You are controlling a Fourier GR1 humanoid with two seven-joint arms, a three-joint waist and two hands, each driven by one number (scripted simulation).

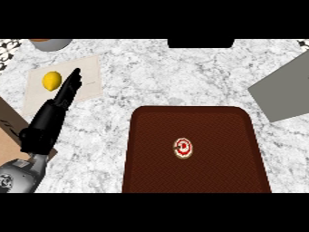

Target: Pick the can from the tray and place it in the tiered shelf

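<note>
Black left hand [66, 90], fingers straight and holding nothing, rests at the bench's left, beside a lemon [51, 80] on a pale mat [89, 68]. Right hand: not in view. The can [183, 148] stands upright, long axis vertical, near the middle of the brown tray [150, 176], to the right of and nearer than the hand. Its red-and-white top shows no readable writing. Grey tiered shelf [294, 90] lies far right.
</note>
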